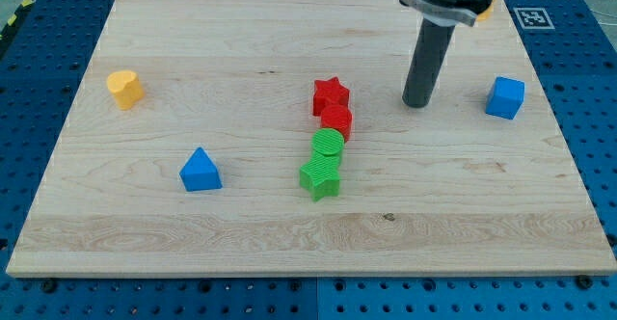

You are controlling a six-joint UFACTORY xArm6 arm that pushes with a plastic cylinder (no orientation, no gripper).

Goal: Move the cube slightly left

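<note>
A blue cube (505, 97) sits near the board's right edge in the camera view. My tip (417, 103) rests on the board to the cube's left, about a rod's width or more apart from it, not touching. To the tip's left stands a red star (331, 94) with a red round block (336, 120) just below it. A green round block (329, 145) and a green star (320, 176) continue that column downward.
A yellow heart-like block (124, 88) sits at the left. A blue triangle (200, 170) lies lower left. An orange block (485, 10) peeks from behind the arm at the top right. The wooden board (289, 243) lies on a blue pegboard table.
</note>
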